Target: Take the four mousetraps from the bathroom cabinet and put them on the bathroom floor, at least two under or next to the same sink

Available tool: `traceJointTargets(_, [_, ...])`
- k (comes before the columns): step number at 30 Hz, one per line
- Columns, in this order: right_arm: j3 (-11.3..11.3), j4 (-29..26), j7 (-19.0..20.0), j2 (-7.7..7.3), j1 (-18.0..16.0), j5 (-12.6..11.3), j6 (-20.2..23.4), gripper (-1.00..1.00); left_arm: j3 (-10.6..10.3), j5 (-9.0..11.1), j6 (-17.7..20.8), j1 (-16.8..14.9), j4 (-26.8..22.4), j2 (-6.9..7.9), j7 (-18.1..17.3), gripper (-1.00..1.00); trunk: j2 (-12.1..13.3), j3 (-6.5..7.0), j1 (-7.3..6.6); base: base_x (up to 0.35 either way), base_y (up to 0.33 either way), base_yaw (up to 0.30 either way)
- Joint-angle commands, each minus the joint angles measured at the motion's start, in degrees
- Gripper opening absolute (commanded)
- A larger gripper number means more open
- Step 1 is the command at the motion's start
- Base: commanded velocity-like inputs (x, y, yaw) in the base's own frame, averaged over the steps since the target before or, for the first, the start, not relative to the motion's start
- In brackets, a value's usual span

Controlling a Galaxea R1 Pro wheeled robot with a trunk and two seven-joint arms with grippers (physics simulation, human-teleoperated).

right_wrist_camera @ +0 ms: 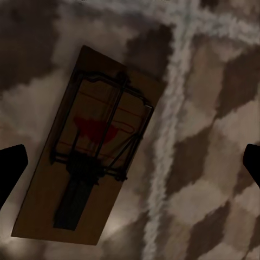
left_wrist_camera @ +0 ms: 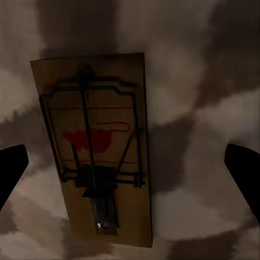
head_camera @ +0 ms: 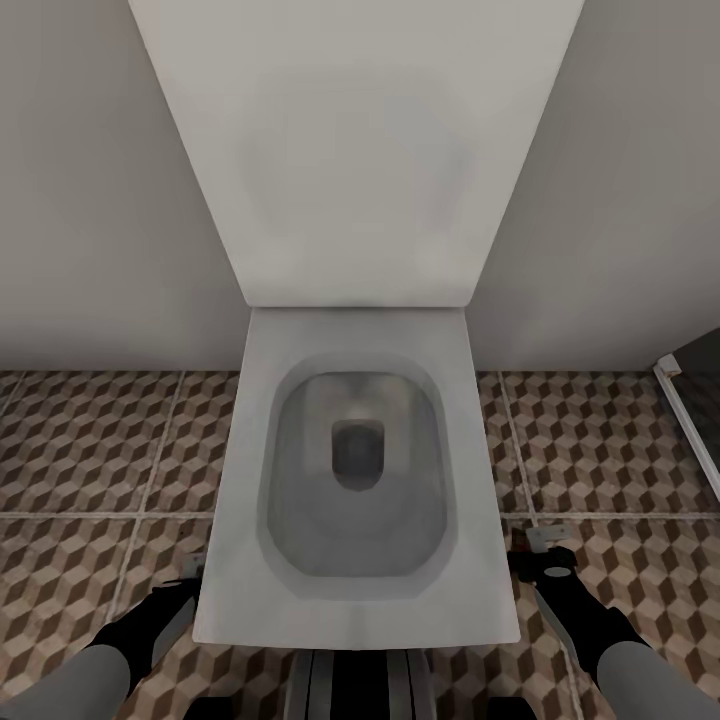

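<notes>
One mousetrap [left_wrist_camera: 92, 146], a brown board with a dark wire spring and a red mark, lies flat on the bathroom floor [left_wrist_camera: 200, 81]. My left gripper [left_wrist_camera: 127, 168] is open above it, its fingers wide on either side and not touching it. A second mousetrap [right_wrist_camera: 89, 149] lies flat on the tiles beside a pale grout line. My right gripper [right_wrist_camera: 132, 162] is open over that one, with both fingers clear of it. In the head view the left gripper [head_camera: 190, 580] and the right gripper [head_camera: 540, 555] hang low on either side of a toilet. The cabinet and the bathroom sink are out of view.
A white toilet [head_camera: 355, 480] with its lid up stands straight ahead between my arms, against a pale wall [head_camera: 90, 200]. Cube-patterned tiles [head_camera: 90, 450] spread to both sides. A dark panel with a white frame [head_camera: 690, 400] stands at the far right.
</notes>
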Motion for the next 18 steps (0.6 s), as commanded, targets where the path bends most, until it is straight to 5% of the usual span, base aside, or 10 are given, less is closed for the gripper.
traceJointTargets(1, [0.5, -0.1, -0.4, -0.06, 0.0, 0.3, 0.5, 1.00, -0.5, 0.8, 0.2, 0.0, -0.1, 0.05, 0.4, 1.00, 0.0, -0.03, 0.00, 0.000, 0.000, 0.000])
traceJointTargets(18, [0.5, -0.1, -0.4, -0.06, 0.0, 0.3, 0.5, 1.00, -0.4, 0.8, -2.0, 0.1, -4.0, 0.48, 0.1, 1.00, 0.0, -0.03, 0.00, 0.000, 0.000, 0.000])
